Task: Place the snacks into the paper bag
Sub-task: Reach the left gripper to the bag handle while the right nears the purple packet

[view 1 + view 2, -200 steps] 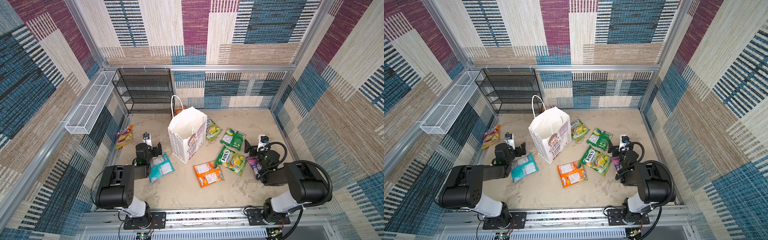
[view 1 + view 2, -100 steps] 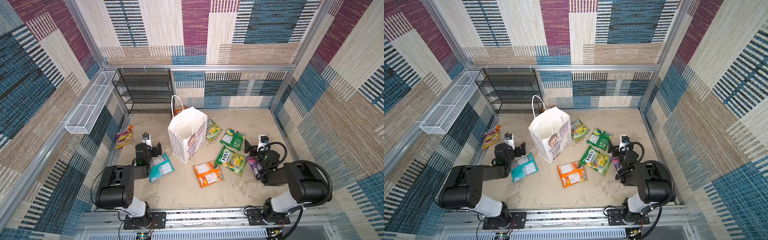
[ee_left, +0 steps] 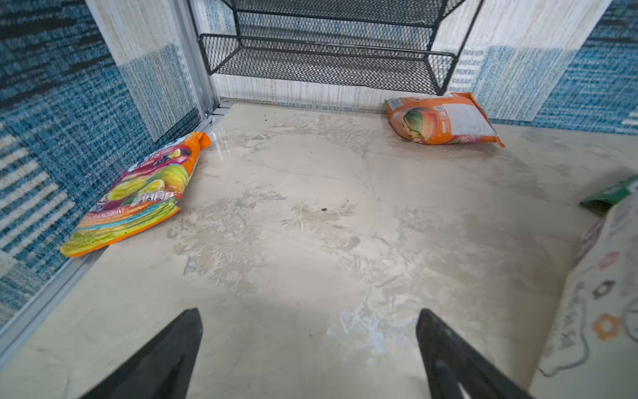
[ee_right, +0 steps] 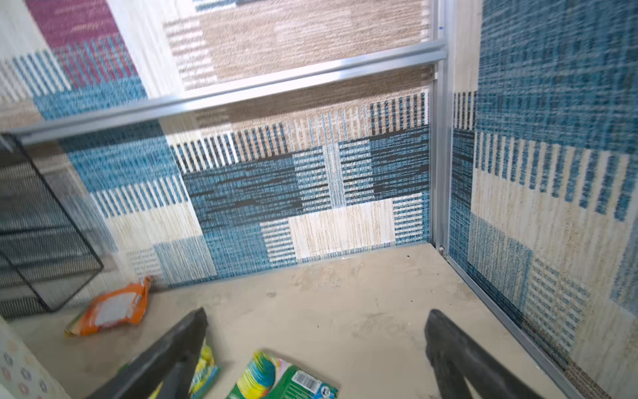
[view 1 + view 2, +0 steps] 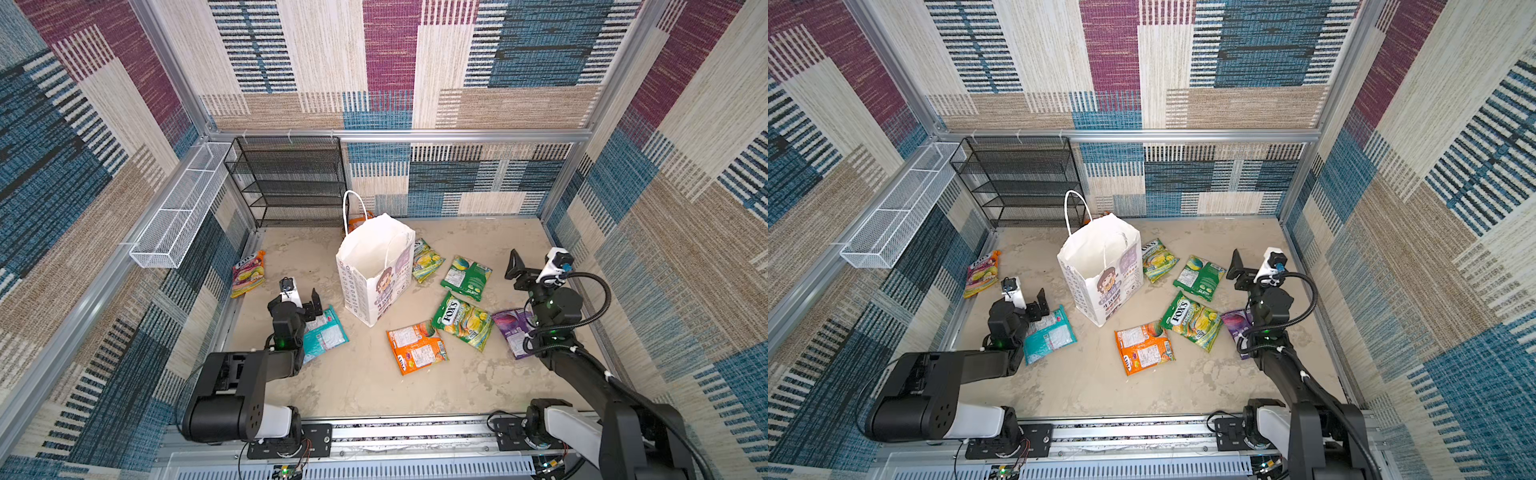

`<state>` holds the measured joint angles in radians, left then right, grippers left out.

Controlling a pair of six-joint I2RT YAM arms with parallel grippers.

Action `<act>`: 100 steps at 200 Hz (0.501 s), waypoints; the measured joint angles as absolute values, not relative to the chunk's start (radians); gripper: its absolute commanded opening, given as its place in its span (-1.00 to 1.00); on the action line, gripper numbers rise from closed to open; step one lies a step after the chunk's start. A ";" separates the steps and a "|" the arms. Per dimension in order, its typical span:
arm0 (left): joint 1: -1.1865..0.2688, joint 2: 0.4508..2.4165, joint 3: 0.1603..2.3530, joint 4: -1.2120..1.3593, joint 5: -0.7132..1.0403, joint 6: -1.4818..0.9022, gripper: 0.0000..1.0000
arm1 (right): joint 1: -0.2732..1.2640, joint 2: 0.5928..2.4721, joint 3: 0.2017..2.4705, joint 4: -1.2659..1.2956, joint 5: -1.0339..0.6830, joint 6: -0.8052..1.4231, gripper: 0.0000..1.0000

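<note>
– Since the paper bag stands upright and open-mouthed mid-table, how much has gone into it?
– Nothing that I can see. What shows of its inside in both top views is bare white paper, though the bottom is hidden.
– And the snacks?
– Eight show, all lying on the table. A teal pouch lies just beside the left arm's wrist. An orange pouch, a green-and-yellow FOX'S pouch and a purple pouch lie in front of the bag, toward the right. A green pouch and a yellow-green pouch lie further back, the second right against the bag's side. A pink-yellow pouch lies against the foot of the left wall, and a second orange pouch sits behind the bag, by the foot of the black mesh rack.
– Are the arms carrying anything?
– No. The left gripper has its jaws spread wide over bare table, nothing between them. The right gripper is raised near the green pouch, jaws just as wide and empty.
– So where does the job stand?
– At the very start, I judge: every pouch in view is yet to be picked up and dropped in.
</note>
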<state>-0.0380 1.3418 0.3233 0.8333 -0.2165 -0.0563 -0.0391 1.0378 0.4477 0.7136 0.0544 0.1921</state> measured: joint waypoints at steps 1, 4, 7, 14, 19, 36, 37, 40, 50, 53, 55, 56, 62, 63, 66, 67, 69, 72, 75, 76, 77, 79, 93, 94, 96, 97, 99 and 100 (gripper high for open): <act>-0.039 1.331 0.336 0.805 -0.229 -0.057 0.98 | -0.039 1.038 0.448 0.714 0.054 0.192 0.99; -0.040 1.313 0.356 0.780 -0.239 -0.057 0.99 | -0.039 1.031 0.466 0.690 0.062 0.205 0.99; -0.040 1.296 0.377 0.754 -0.253 -0.060 0.99 | -0.039 1.027 0.485 0.666 0.064 0.218 0.99; -0.039 1.247 0.453 0.669 -0.291 -0.083 0.98 | -0.041 1.021 0.513 0.619 0.065 0.240 0.99; -0.036 1.214 0.511 0.600 -0.313 -0.103 0.99 | -0.041 1.019 0.538 0.572 0.071 0.262 0.99; -0.024 1.141 0.677 0.389 -0.326 -0.173 0.99 | -0.041 1.011 0.575 0.461 0.070 0.317 0.99; -0.021 1.139 0.684 0.379 -0.323 -0.179 0.99 | -0.041 1.010 0.576 0.455 0.070 0.320 0.99; -0.017 1.133 0.702 0.353 -0.312 -0.191 0.99 | -0.041 1.006 0.580 0.433 0.070 0.333 0.99; 0.012 1.110 0.762 0.250 -0.251 -0.249 0.99 | -0.041 0.991 0.591 0.366 0.071 0.380 0.99; 0.027 1.101 0.780 0.210 -0.228 -0.270 0.99 | -0.041 0.984 0.596 0.337 0.071 0.397 0.99; 0.033 1.097 0.787 0.195 -0.222 -0.281 0.99 | -0.041 0.979 0.600 0.320 0.071 0.408 0.99; 0.037 1.095 0.790 0.189 -0.219 -0.287 0.99 | -0.041 0.978 0.601 0.315 0.071 0.411 0.99; 0.063 1.082 0.811 0.132 -0.184 -0.337 0.99 | -0.042 0.966 0.609 0.281 0.072 0.433 0.99; 0.067 1.081 0.813 0.126 -0.178 -0.343 0.99 | -0.042 0.964 0.610 0.277 0.072 0.435 0.99; 0.077 1.076 0.821 0.101 -0.161 -0.366 0.99 | -0.042 0.957 0.614 0.259 0.071 0.445 0.99; 0.082 1.075 0.823 0.089 -0.152 -0.377 0.99 | -0.043 0.955 0.615 0.255 0.071 0.447 0.99; 0.095 1.072 0.833 0.067 -0.138 -0.397 0.99 | -0.043 0.948 0.618 0.242 0.071 0.450 0.99; 0.109 1.071 0.844 0.039 -0.119 -0.418 0.99 | -0.044 0.940 0.622 0.224 0.070 0.456 0.99; 0.122 1.071 0.856 0.010 -0.096 -0.443 0.99 | -0.044 0.933 0.624 0.217 0.070 0.458 0.99; 0.126 1.072 0.860 0.002 -0.090 -0.449 0.99 | -0.044 0.931 0.624 0.214 0.069 0.459 0.99; 0.133 1.074 0.869 -0.014 -0.076 -0.461 0.99 | -0.044 0.927 0.625 0.209 0.067 0.461 0.99; 0.144 1.077 0.883 -0.043 -0.056 -0.479 0.99 | -0.044 0.921 0.627 0.199 0.063 0.466 0.99; 0.184 1.125 0.997 -0.186 0.060 -0.531 0.99 | -0.045 0.886 0.636 0.155 0.047 0.475 0.99; 0.186 1.130 1.009 -0.204 0.081 -0.531 0.99 | -0.045 0.882 0.637 0.151 0.044 0.476 0.99; 0.188 1.143 1.036 -0.217 0.097 -0.530 0.99 | -0.045 0.879 0.637 0.149 0.043 0.478 0.99; 0.189 1.147 1.044 -0.224 0.105 -0.530 0.99 | -0.045 0.875 0.637 0.145 0.040 0.480 0.99; 0.188 1.155 1.061 -0.240 0.121 -0.530 0.99 | -0.045 0.872 0.638 0.141 0.037 0.482 0.99; 0.188 1.161 1.076 -0.253 0.145 -0.530 0.99 | -0.045 0.869 0.638 0.137 0.035 0.482 0.99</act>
<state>0.1879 1.1614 1.0763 -0.2535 0.1448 -0.5304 -0.0448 0.8688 0.6384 0.1371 0.0345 0.4820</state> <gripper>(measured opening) 0.994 0.996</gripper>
